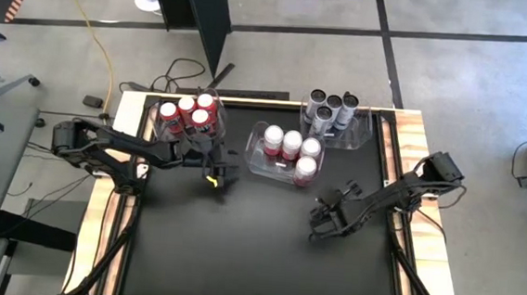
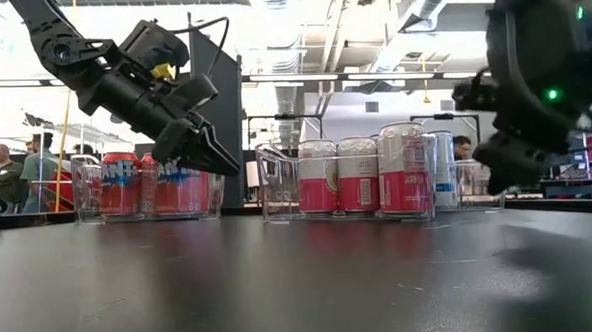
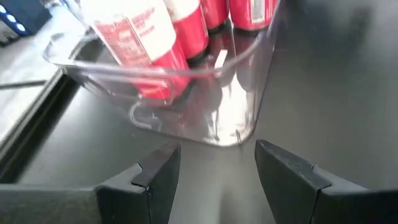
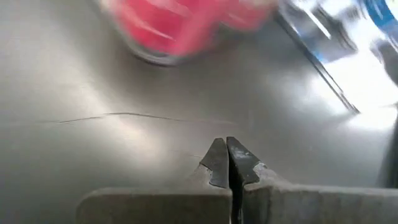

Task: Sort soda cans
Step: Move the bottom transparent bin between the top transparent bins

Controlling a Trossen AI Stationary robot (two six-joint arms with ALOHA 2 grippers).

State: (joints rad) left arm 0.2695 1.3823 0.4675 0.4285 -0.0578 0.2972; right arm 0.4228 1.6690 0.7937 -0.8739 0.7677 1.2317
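Observation:
Red cans point(image 1: 190, 113) stand upright in a clear bin point(image 1: 211, 131) at the table's far left. Pink-and-white cans point(image 1: 291, 149) stand in a middle bin point(image 1: 255, 158), and dark grey cans point(image 1: 331, 109) in a far right bin point(image 1: 362, 136). My left gripper point(image 1: 215, 170) hangs open just near of the red cans' bin; its wrist view shows the bin's corner point(image 3: 233, 127) ahead of the gripper point(image 3: 217, 155) and the red cans point(image 3: 143, 37) inside. My right gripper point(image 1: 324, 217) is shut and empty above the table, near and right of the middle bin. In the low view, the left gripper point(image 2: 216, 159) tilts down before the red cans point(image 2: 122, 184).
The black table top point(image 1: 256, 249) stretches bare across the near half. Wooden side rails point(image 1: 120, 203) border it left and right. In the low view the pink-and-white cans point(image 2: 361, 173) stand mid-table, and people sit in the room behind at far left.

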